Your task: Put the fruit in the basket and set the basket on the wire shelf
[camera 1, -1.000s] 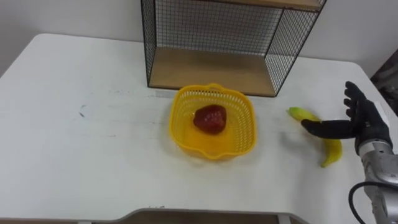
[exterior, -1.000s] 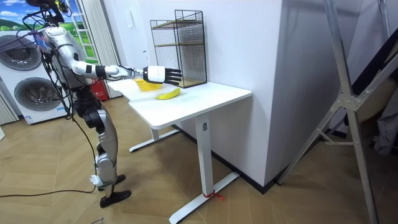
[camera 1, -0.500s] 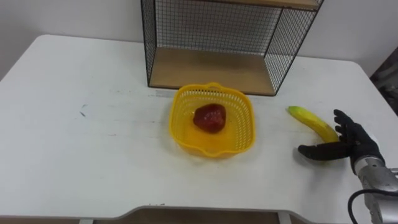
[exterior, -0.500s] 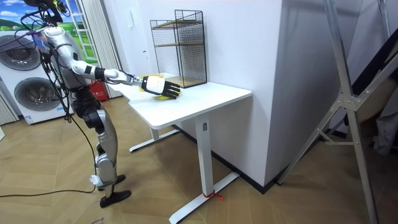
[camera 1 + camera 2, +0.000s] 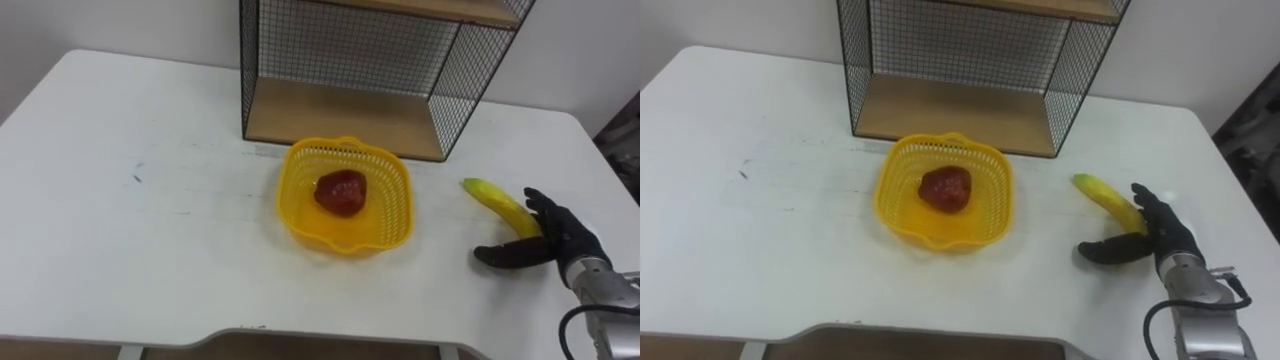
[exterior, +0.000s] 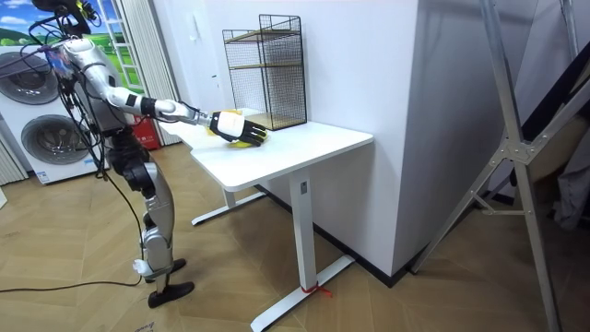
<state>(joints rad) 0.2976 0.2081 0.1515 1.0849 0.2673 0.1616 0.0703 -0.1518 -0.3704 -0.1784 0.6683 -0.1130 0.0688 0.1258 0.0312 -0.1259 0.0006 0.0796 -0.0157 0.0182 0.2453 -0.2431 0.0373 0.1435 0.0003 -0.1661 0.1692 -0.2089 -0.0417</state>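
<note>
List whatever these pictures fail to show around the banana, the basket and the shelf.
Near end of the banana: in the eye views it lies under the right hand; whether the palm touches it is unclear.
Upper part of the wire shelf: cut off by the eye views' top edge.
The basket and red fruit: in the room view, mostly hidden behind that hand.

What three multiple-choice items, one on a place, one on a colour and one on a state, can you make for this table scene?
1. The red fruit lies: A in the basket; B on the wire shelf; C on the floor.
2. The basket is: A green; B yellow; C white.
3. The fingers of the right hand are: A curled in a fist; B hidden; C open at the banana.
Key: 1 A, it sits inside the basket's wall; 2 B, its mesh is yellow; 3 C, thumb and fingers are spread at the banana.
</note>
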